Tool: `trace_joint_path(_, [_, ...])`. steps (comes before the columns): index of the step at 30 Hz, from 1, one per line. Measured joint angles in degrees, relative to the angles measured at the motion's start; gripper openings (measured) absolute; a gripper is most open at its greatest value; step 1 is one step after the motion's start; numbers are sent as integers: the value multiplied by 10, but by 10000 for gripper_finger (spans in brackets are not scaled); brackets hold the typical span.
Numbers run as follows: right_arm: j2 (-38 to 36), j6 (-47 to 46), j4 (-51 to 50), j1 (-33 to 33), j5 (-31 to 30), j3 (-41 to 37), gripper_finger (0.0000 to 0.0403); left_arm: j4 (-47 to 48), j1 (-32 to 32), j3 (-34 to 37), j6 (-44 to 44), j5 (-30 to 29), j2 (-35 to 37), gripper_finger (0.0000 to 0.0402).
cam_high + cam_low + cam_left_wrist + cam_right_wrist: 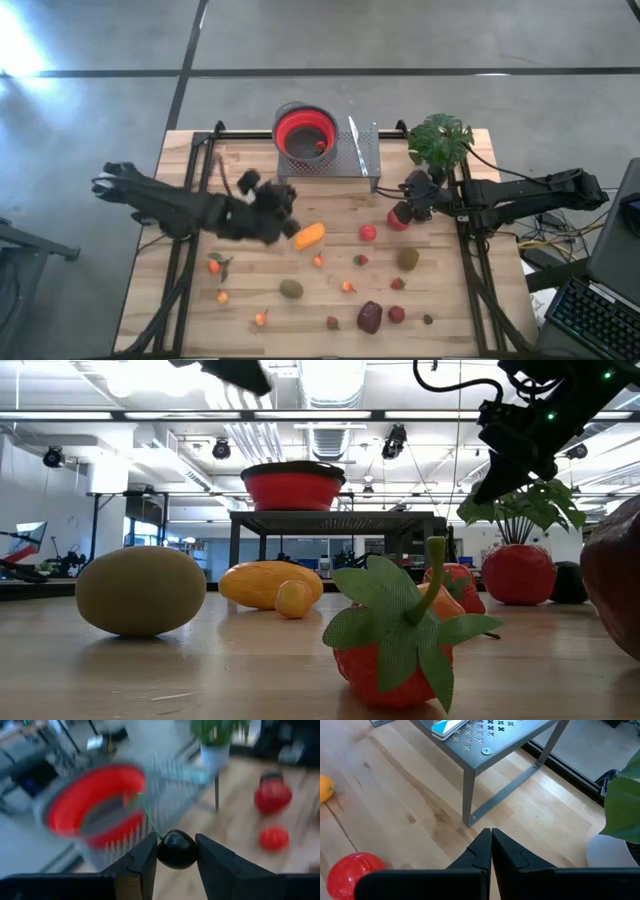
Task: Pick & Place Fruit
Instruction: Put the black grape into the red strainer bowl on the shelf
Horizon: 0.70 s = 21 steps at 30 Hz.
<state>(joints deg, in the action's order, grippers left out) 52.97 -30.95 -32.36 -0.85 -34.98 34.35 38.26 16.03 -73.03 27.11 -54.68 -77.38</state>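
Fruit is lying scattered over the near half of your counter (pixel 190 160), and one piece, a small dark round berry (pixel 176 850) with a thin green stem slanting up toward the bowl, is sitting pinched between the fingers of your left gripper (pixel 272 205). You are holding it above the counter, just short of the grey perforated stand (pixel 360 152) that is carrying the red-lined bowl (pixel 305 135). The elongated orange fruit (pixel 310 236) is lying just beside that gripper, its long axis running slantwise, with the higher end pointing toward the stand. A red apple (pixel 368 232) and a kiwi (pixel 407 259) are resting farther right; another kiwi (pixel 291 289) and the dark maroon fruit (pixel 370 317) are lying close to the near edge. You are getting open wood between the stand and the fruit row. Your right gripper (pixel 491 845) is waiting clenched and empty over the counter near the stand's leg, beside the potted plant (pixel 440 140) and a larger red fruit (pixel 399 217).
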Motion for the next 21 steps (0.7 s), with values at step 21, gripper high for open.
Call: trace_joint_path(21, [0,12,4,0,0,-2,8,-111,-339,-137,-195,280,-53,126])
